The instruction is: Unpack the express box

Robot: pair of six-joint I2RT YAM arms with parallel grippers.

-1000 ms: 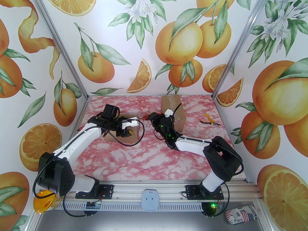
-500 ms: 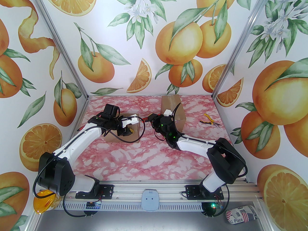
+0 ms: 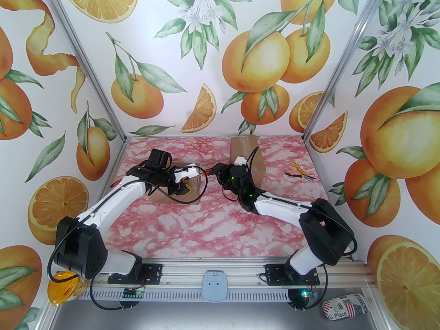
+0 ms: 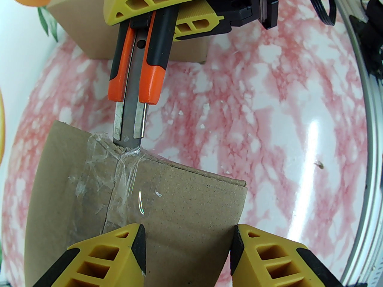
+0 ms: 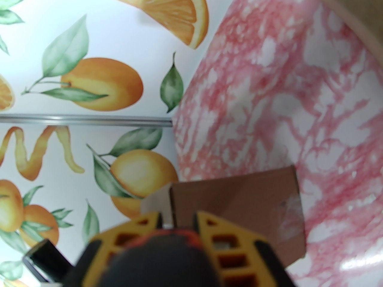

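Orange safety glasses (image 3: 63, 285) lie beside the left arm's base, off the near edge of the pink marbled table (image 4: 284, 115); farther in, on the table's left half, stands the small cardboard box (image 4: 185, 196), closed, with clear tape (image 4: 125, 172) crumpled along its top seam; the left gripper (image 4: 187, 235) hangs over the box's near side, its yellow fingers spread with the right flap between them, and I cannot tell whether they press on it; the right gripper (image 4: 146, 22) is pinched on an orange-and-black utility knife (image 4: 152, 79), whose blade (image 4: 127, 130) touches the tape at the box's right edge; behind it a larger cardboard box (image 3: 245, 148) stands near the back wall; yellow-handled pliers (image 3: 298, 172) lie to its right.
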